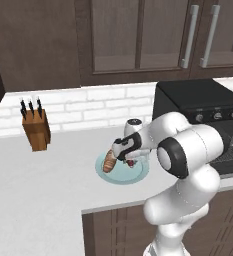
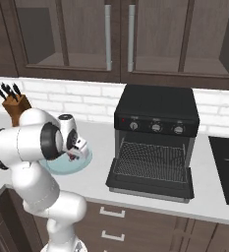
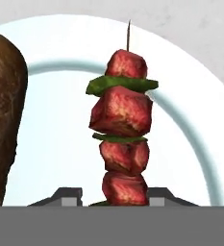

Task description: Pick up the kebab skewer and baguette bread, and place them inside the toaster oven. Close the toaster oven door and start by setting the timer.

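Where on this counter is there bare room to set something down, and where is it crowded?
Bare counter stretches from the knife block forward to the front edge, left of the plate. The plate is crowded: bread, kebab skewer and the gripper over it. The open oven door fills the counter before the toaster oven.

One pale blue round plate [image 1: 138,176] lies left of one boxy matte-black toaster oven [image 2: 157,110]. On the plate: one golden-brown baguette loaf [image 1: 108,162] and one skewer of red meat chunks [image 3: 123,144]. Three silver knobs line the oven's front. One wooden knife block [image 1: 36,129] stands well left of the oven.
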